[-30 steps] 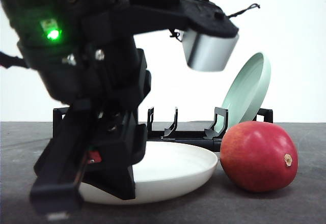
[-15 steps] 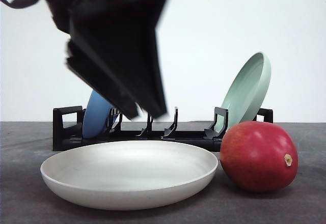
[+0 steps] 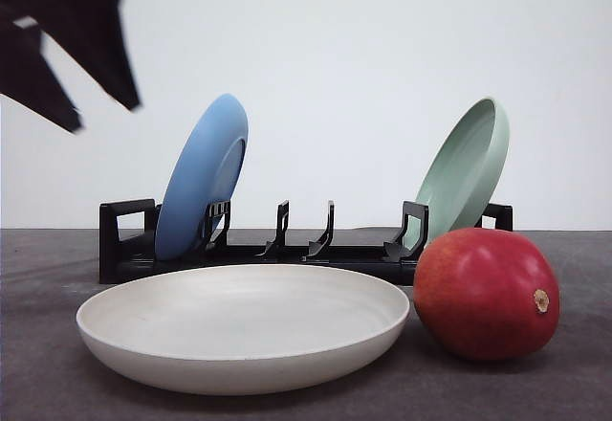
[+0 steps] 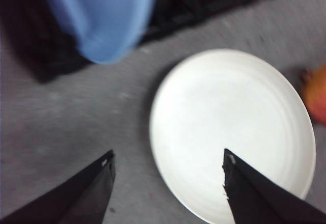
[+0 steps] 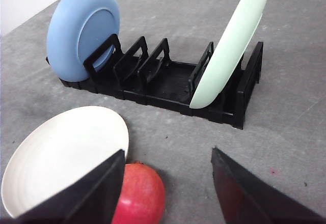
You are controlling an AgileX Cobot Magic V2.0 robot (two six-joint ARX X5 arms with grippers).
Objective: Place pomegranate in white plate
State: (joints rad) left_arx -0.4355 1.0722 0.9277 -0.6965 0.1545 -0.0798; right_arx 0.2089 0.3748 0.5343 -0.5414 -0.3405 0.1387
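The glossy red pomegranate (image 3: 486, 293) rests on the grey table, just right of the white plate (image 3: 243, 326) and touching its rim. The plate lies flat and holds nothing. My left gripper (image 3: 59, 67) hangs high at the upper left, blurred, well above the plate. From its wrist camera its fingers stand open over the table and the white plate (image 4: 232, 132), with a sliver of the pomegranate (image 4: 316, 94) at the edge. My right gripper (image 5: 168, 178) is open above the pomegranate (image 5: 137, 196), which lies beside one finger near the white plate (image 5: 63, 155).
A black dish rack (image 3: 306, 247) stands behind the plate. A blue plate (image 3: 201, 177) leans in its left slot and a pale green plate (image 3: 464, 172) in its right slot. Grey table stretches in front and to both sides.
My left arm has risen from low in front of the white plate to the upper left corner, uncovering the plate and the blue plate. The pomegranate and plates stayed still.
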